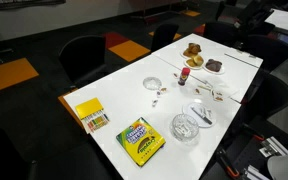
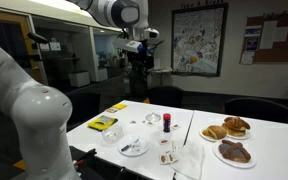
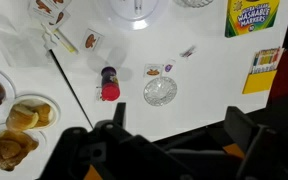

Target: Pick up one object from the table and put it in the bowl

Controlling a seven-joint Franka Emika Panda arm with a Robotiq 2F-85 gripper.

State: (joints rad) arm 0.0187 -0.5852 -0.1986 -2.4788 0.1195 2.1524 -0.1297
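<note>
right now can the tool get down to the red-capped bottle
Probably yes: the tool hangs open high above the table, and the bottle stands upright by itself with nothing over it.

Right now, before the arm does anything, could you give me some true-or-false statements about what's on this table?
1. The gripper hangs high above the table and holds nothing. True.
2. A pastry already lies in the wide glass bowl. False: the pastries sit at the table's other end, far from the bowl.
3. The red-capped bottle is beside the small clear dish. True.
4. The markers box next to the bowl is blue. False: it is yellow-green.
</note>
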